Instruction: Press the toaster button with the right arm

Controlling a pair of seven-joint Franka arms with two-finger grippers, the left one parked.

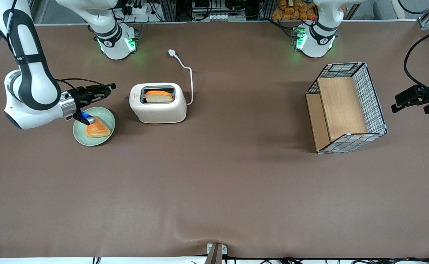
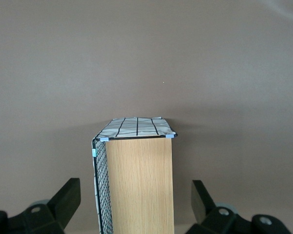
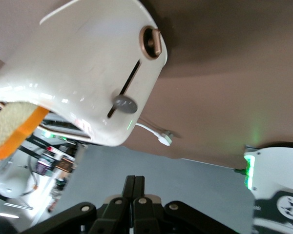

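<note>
Cream-white rounded two-slot toaster [image 1: 158,103] stands on the brown table [image 1: 214,183], a slice of bread [image 1: 159,96] in its slot. Its tiny grey lever knob [image 3: 124,103] juts from the narrow end face that looks toward the slim black gripper [image 1: 111,87]. That gripper, fingers pressed together, hovers beside the toaster, above a pale green plate [image 1: 106,139] carrying a triangular orange pastry [image 1: 97,130].

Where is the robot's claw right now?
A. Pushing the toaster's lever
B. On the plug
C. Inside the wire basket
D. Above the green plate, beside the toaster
D: the claw hangs over the green plate with its fingers closed, beside the toaster, not touching it.
</note>
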